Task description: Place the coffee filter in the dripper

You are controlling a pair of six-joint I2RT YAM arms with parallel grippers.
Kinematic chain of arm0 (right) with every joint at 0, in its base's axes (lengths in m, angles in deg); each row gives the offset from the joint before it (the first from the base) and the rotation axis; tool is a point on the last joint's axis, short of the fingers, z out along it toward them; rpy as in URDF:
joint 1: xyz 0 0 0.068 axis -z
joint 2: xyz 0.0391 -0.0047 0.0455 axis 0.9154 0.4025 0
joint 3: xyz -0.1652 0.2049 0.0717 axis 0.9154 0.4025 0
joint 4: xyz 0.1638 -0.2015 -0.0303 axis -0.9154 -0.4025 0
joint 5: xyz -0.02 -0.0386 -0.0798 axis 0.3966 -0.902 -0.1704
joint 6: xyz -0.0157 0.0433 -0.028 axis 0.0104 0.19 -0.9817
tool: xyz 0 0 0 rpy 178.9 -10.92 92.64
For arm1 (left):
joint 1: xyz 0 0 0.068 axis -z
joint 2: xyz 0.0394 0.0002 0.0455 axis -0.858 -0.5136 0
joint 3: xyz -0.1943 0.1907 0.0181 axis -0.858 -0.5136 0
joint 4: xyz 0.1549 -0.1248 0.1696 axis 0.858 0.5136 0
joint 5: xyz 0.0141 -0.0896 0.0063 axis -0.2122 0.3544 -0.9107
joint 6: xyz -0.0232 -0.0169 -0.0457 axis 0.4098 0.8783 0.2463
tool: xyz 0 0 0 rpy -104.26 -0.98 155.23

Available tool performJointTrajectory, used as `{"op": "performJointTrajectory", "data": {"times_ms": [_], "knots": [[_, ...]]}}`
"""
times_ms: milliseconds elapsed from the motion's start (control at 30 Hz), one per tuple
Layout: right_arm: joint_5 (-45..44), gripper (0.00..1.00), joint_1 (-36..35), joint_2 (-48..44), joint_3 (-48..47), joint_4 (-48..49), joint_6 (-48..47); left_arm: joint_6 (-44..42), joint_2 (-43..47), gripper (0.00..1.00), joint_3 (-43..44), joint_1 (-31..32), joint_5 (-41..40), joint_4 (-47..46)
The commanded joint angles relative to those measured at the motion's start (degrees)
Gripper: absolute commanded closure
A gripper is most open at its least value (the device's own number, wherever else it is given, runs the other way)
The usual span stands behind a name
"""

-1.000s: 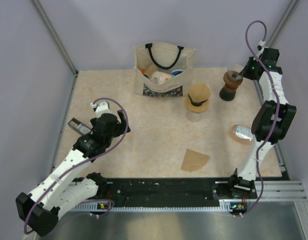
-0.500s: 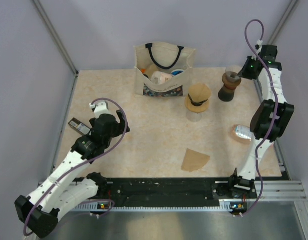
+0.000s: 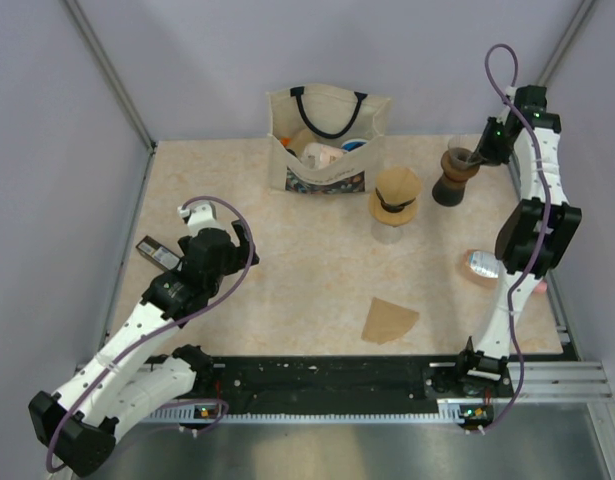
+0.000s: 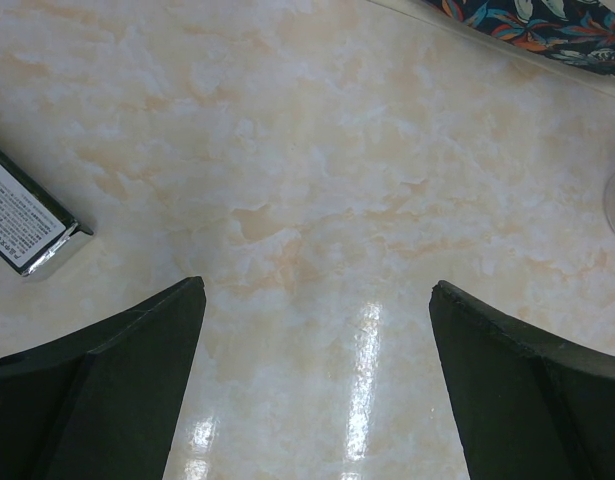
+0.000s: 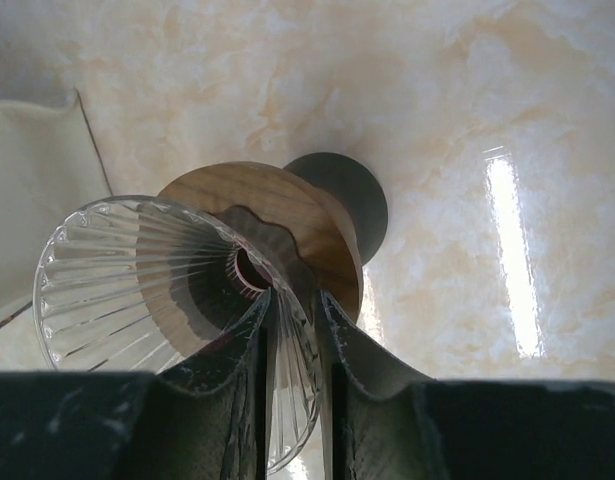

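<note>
Coffee filter flat, front-centre — well apart from right claw, opening at a glass funnel

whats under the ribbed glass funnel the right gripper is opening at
A wooden ring sits right under the glass funnel, with a dark round foot beyond. The ring hides whatever joins them.

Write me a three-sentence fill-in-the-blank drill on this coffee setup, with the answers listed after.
1. The coffee filter lies flat on the table, held by ___ gripper.
2. The left gripper is ___, with only bare table between its fingers.
3. The right gripper is opening at the ___ of the ribbed glass cone.
Missing words: neither; open; rim.
</note>
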Motion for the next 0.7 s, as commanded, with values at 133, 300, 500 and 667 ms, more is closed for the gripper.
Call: {"op": "performJointTrajectory", "data": {"times_ms": [133, 300, 500, 667], "knots": [[-1.92, 0.68, -1.20, 3.56, -8.50, -6.21, 4.06, -0.66, 0.76, 0.01, -0.02, -0.06, 0.38, -1.49], [-2.71, 0.57, -1.29, 2.95, -11.76, -5.86, 5.82, -0.66, 1.02, 0.01, 0.07, -0.06, 0.29, -1.32], [-3.33, 0.43, -1.37, -0.65, -13.51, -4.36, 5.30, -0.57, 1.81, 0.01, 0.06, -0.06, 0.20, -1.14], [-4.73, 0.14, -1.20, -5.65, -14.13, -4.27, 4.24, -0.66, 2.34, 0.01, 0.24, -0.15, 0.38, -0.97]]}}
